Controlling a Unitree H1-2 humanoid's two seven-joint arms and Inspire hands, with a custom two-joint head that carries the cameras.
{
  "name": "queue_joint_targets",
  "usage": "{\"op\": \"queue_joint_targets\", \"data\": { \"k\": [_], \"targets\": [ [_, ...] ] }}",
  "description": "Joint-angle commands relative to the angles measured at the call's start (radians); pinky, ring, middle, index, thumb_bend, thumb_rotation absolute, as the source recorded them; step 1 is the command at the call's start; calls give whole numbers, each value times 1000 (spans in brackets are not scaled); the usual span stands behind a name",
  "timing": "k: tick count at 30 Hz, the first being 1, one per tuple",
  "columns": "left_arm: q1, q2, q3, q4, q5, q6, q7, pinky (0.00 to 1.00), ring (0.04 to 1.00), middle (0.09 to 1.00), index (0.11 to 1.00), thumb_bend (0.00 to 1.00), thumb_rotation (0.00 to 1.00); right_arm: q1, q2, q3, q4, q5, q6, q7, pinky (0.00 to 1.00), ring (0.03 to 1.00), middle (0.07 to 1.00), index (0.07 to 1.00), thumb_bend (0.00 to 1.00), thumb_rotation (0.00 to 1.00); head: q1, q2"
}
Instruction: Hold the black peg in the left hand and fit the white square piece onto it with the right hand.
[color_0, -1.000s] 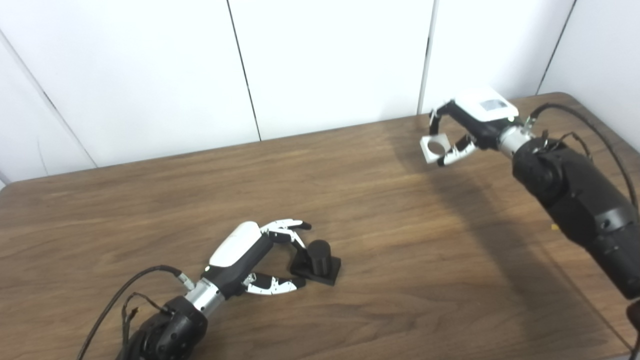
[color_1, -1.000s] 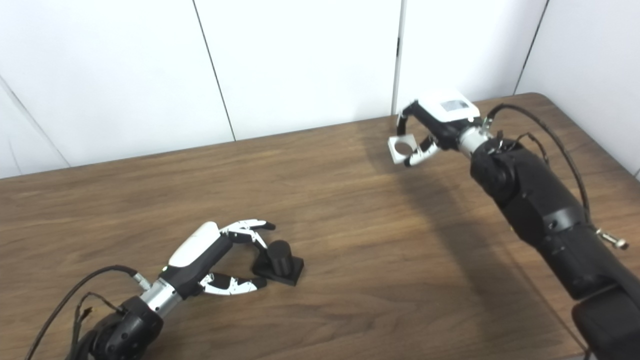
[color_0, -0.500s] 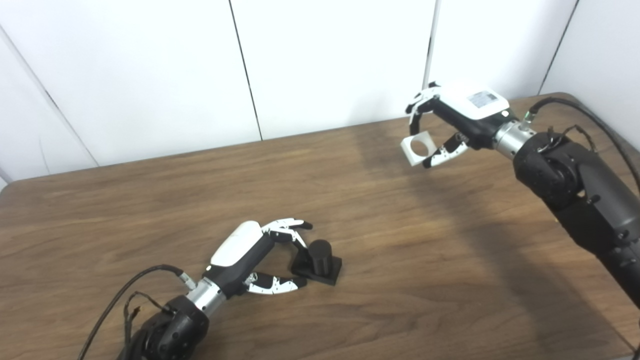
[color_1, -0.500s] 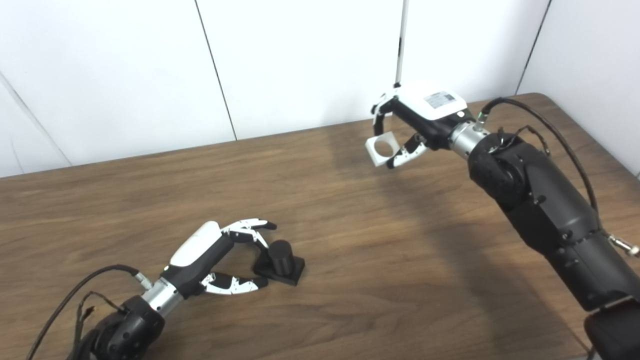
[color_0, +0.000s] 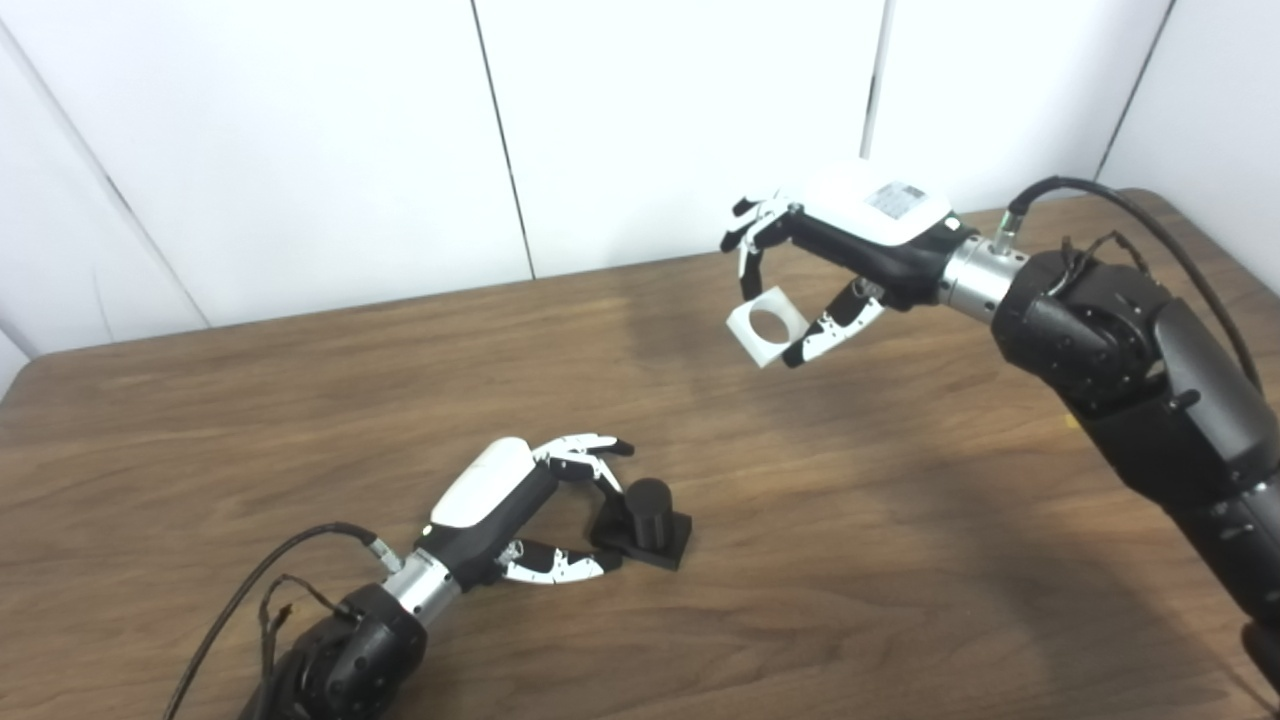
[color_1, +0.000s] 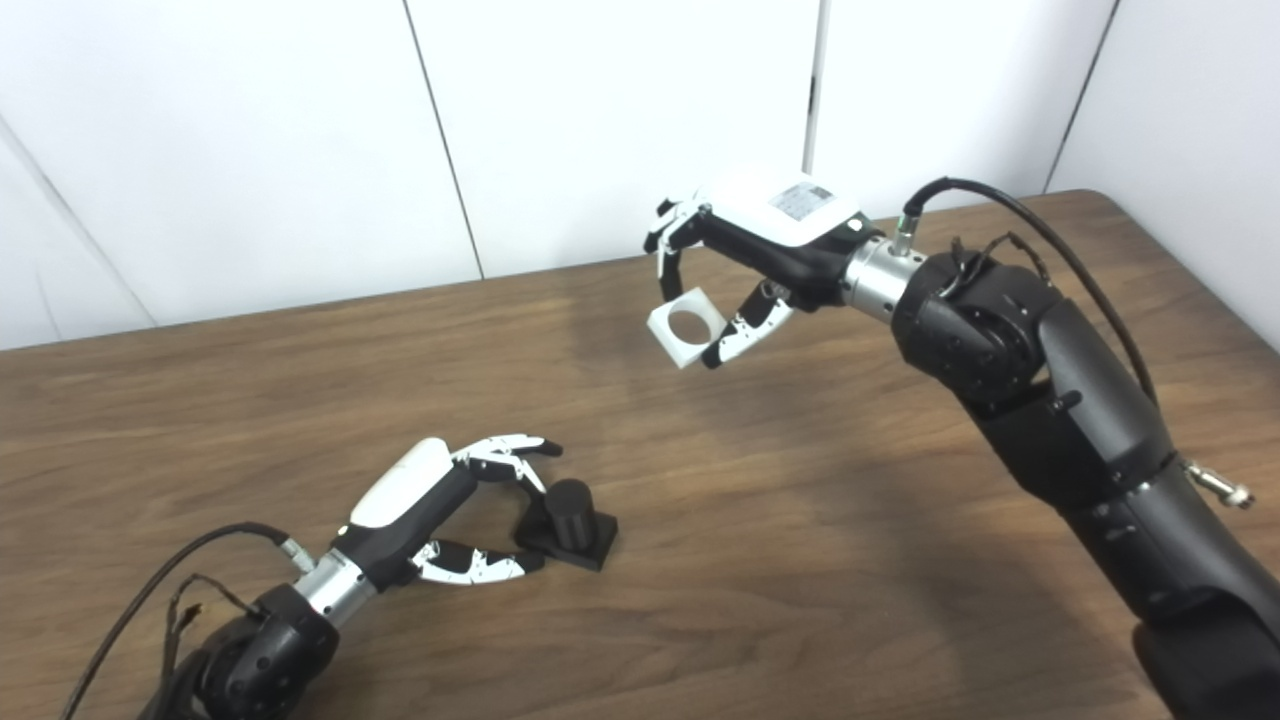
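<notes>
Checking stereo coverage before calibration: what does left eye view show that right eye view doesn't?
Only left eye view: the table's far left corner; in right eye view the tabletop runs off the left edge.
Only right eye view: a silver connector sticking out of the right forearm.
Both: the right hand raised over the table, shut on the white square piece. The left hand is low, its fingers flanking the black peg, which stands on the table; whether it is gripped is unclear.

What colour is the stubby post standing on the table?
Black, base included: the peg shows best in the left eye view.
</notes>
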Motion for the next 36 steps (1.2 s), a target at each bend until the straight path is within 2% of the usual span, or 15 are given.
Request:
{"op": "queue_joint_targets", "data": {
  "k": [1,4,8,11,17,23,30,36],
  "targets": [
    [26,11,-31,52,54,57,-62,712,865,845,494,521,66,-59,3,-8,-42,29,2,16,731,862,777,479,518,141,2,2],
    [25,5,-30,56,54,61,-64,719,866,846,494,521,65,-63,22,0,-54,48,4,47,737,864,779,479,519,142,11,4],
    [25,-5,-28,52,58,73,-65,726,869,845,494,522,64,-63,40,12,-73,76,22,98,676,861,782,480,518,140,25,5],
    [23,-11,-27,58,57,72,-65,722,864,844,494,522,65,-54,53,20,-81,83,31,119,673,854,785,480,519,139,37,6],
    [20,-16,-26,57,57,78,-70,736,870,847,494,522,66,-48,79,36,-75,87,-8,126,694,845,782,479,519,142,54,10],
    [17,-24,-25,62,50,84,-72,745,870,845,494,522,64,-53,102,60,-93,85,16,155,729,853,786,480,520,142,96,14],
    [12,-38,-33,64,64,100,-70,741,874,847,494,522,66,-49,108,72,-89,92,-8,168,746,849,788,480,520,140,145,18],
    [6,-43,-39,67,78,100,-66,729,871,849,494,521,68,-50,111,84,-76,94,-27,171,739,848,788,479,519,141,157,20]
  ]
}}
